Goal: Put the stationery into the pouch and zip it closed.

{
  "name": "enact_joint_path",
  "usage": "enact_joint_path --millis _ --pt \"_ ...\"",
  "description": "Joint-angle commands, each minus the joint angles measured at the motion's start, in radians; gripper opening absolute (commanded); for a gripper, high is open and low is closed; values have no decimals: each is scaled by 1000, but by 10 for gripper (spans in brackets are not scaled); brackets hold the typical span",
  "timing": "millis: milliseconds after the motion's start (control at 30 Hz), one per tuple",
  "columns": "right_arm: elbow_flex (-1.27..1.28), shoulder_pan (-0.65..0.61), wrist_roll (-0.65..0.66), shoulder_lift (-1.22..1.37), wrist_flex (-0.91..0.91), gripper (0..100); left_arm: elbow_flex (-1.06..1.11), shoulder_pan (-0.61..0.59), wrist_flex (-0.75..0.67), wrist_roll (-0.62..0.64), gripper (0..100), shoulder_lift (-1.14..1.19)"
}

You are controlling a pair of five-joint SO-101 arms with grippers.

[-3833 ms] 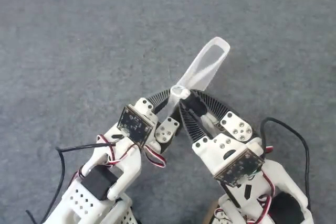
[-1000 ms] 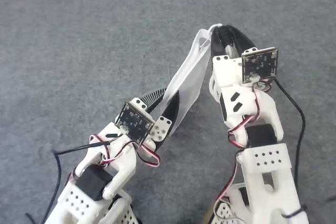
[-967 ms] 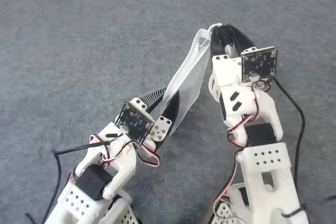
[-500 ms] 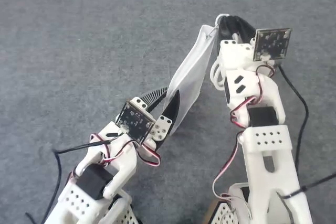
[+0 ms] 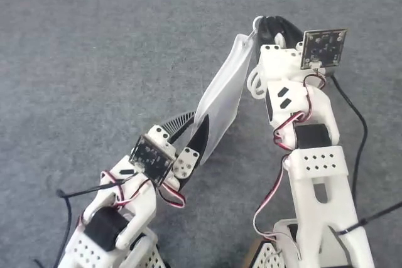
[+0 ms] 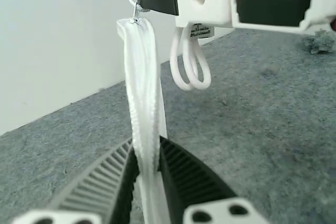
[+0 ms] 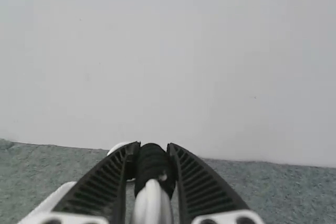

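We see the pouch (image 5: pixel 223 95) strung diagonally over the desk (image 5: pixel 94 61): left pincer (image 5: pixel 201 120) pinching its near end, right pincer (image 5: pixel 260 26) clamped on the zip pull (image 6: pixel 134 6) at the far end.

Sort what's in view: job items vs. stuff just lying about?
Job:
- translucent white zip pouch, stretched between the arms
- its small metal zip pull
- left gripper, clamped on the near end
- right gripper, pinching the pull end

Lying about:
- grey felt table cover
- white wall
- black cable beside the right arm
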Motion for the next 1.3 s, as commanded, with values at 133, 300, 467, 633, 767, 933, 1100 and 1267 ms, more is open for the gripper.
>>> enact_joint_path --millis 133,300,467,633,767,933,1100,1267 --pt "-54 125 -20 64 -10 6 -12 -8 75 -3 8 -104" --pt "-54 119 -18 64 -10 6 -16 -9 84 -3 8 -104" --pt "-61 110 -14 51 38 9 -16 -9 81 -2 9 -104" --pt "-95 74 -14 18 165 105 -16 -26 80 -2 13 -104" --pt "-95 38 -14 -51 262 184 -16 -89 78 26 96 -104" --pt "-92 5 -14 -120 334 184 -18 -173 55 186 193 -104" --pt "-92 -28 -15 -156 384 184 -18 -224 51 201 212 -104" --pt "-92 -77 -14 -173 426 184 -18 -222 51 201 210 -104"
